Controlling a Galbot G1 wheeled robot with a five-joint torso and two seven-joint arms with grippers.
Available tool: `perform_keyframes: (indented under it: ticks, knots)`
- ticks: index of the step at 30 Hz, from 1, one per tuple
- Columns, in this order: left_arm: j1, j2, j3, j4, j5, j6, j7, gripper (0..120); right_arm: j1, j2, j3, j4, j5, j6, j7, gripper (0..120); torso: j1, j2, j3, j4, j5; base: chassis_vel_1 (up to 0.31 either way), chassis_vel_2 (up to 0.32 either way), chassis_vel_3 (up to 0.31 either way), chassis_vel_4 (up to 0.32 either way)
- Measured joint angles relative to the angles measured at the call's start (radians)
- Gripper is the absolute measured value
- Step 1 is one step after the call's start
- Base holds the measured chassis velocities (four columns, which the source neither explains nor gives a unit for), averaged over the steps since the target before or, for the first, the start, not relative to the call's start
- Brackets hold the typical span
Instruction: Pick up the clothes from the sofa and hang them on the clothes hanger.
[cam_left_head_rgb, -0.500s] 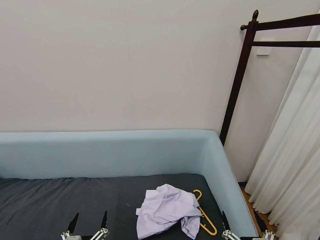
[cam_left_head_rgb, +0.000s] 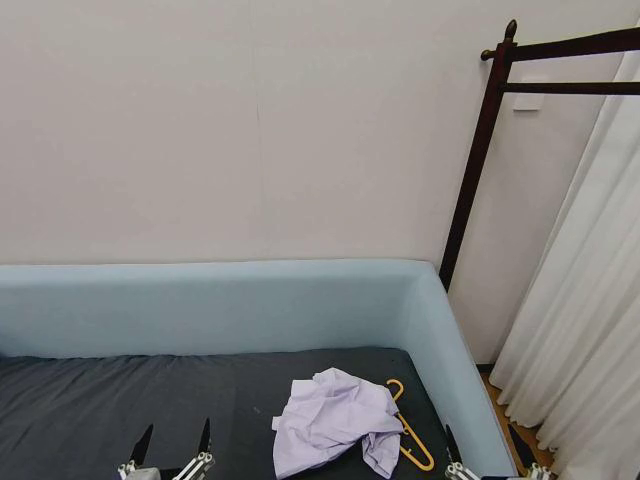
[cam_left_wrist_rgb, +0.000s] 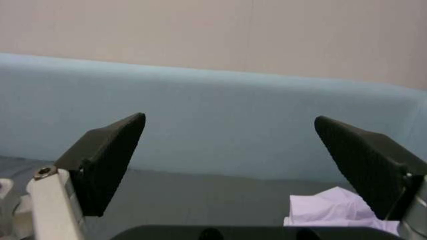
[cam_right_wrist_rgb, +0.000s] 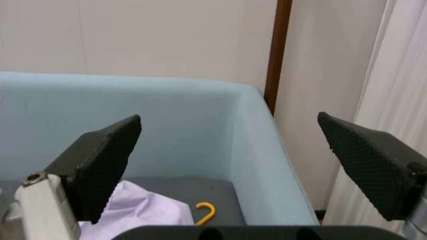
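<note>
Wide apart and empty, left gripper (cam_left_head_rgb: 178, 432) and right gripper (cam_right_wrist_rgb: 229, 119), low over dark seat (cam_left_head_rgb: 100, 400); between them, slightly ahead, crumpled lilac shirt (cam_left_head_rgb: 330, 415) against orange hanger (cam_left_head_rgb: 413, 436); beyond, pale blue sofa back (cam_left_head_rgb: 220, 305); past right gripper, dark wooden rack (cam_left_head_rgb: 476, 160), white curtain (cam_left_head_rgb: 590, 320).

A home room: pale blue sofa (cam_left_head_rgb: 250, 300), white curtain (cam_left_head_rgb: 590, 300), dark wooden clothes rack (cam_left_head_rgb: 478, 150)

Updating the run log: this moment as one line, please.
left gripper: open, over sofa | right gripper: open, at sofa's right end | shirt: crumpled on sofa, ungrasped | hanger: beside shirt
</note>
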Motion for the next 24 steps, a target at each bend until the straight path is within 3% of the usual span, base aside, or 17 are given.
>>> perform_keyframes:
  ticks: [3, 7, 9, 11, 12, 15, 16, 19, 20, 24]
  knots:
    - [0.002, 0.006, -0.003, 0.011, -0.004, 0.000, 0.000, 100, 0.004, -0.006, -0.003, 0.001, 0.012, -0.019, 0.004, 100, 0.000, 0.000, 0.000, -0.0001, -0.0001, 0.000, 0.000, 0.000, 0.000]
    - [0.010, 0.013, -0.012, 0.047, -0.009, -0.010, -0.006, 100, 0.038, -0.045, -0.023, -0.012, 0.090, -0.102, 0.023, 100, 0.000, 0.000, 0.000, 0.0001, 0.0000, 0.000, 0.000, 0.000, 0.000]
    - [-0.008, 0.035, -0.002, 0.078, -0.036, -0.008, -0.010, 100, 0.072, -0.092, -0.008, -0.017, 0.195, -0.196, 0.037, 100, 0.000, 0.000, 0.000, 0.0004, 0.0001, 0.000, 0.000, 0.000, 0.000]
    - [-0.013, 0.041, 0.003, 0.084, -0.040, -0.006, -0.009, 100, 0.076, -0.103, -0.001, -0.019, 0.215, -0.210, 0.040, 100, 0.000, 0.000, 0.000, 0.0000, 0.0000, 0.000, 0.000, 0.000, 0.000]
    - [-0.007, 0.047, 0.006, 0.091, -0.044, -0.006, -0.010, 100, 0.112, -0.159, 0.011, -0.034, 0.287, -0.267, 0.051, 100, 0.000, 0.000, 0.000, -0.0010, -0.0002, 0.000, 0.000, 0.000, 0.000]
    - [0.008, 0.046, 0.003, 0.091, -0.047, -0.008, -0.009, 100, 0.164, -0.220, 0.012, -0.061, 0.358, -0.324, 0.059, 100, 0.000, 0.000, 0.000, -0.0003, 0.0002, 0.000, 0.000, 0.000, 0.000]
    - [0.017, 0.041, -0.003, 0.091, -0.047, -0.012, -0.010, 100, 0.232, -0.280, -0.001, -0.096, 0.436, -0.382, 0.068, 100, 0.000, 0.000, 0.000, 0.0001, 0.0003, 0.000, 0.000, 0.000, 0.000]
    - [0.020, 0.039, -0.004, 0.091, -0.046, -0.012, -0.010, 100, 0.259, -0.301, -0.009, -0.111, 0.462, -0.400, 0.071, 100, 0.000, 0.000, 0.000, 0.0003, 0.0002, 0.000, 0.000, 0.000, 0.000]
    - [0.034, 0.027, -0.007, 0.096, -0.036, -0.017, -0.014, 100, 0.359, -0.376, -0.061, -0.172, 0.537, -0.451, 0.076, 100, 0.000, 0.000, 0.000, 0.0004, 0.0004, 0.000, 0.000, 0.000, 0.000]
    - [0.053, 0.007, -0.007, 0.101, -0.017, -0.025, -0.015, 100, 0.512, -0.466, -0.186, -0.261, 0.635, -0.516, 0.080, 100, 0.000, 0.000, 0.000, -0.0001, 0.0002, 0.000, 0.000, 0.000, 0.000]
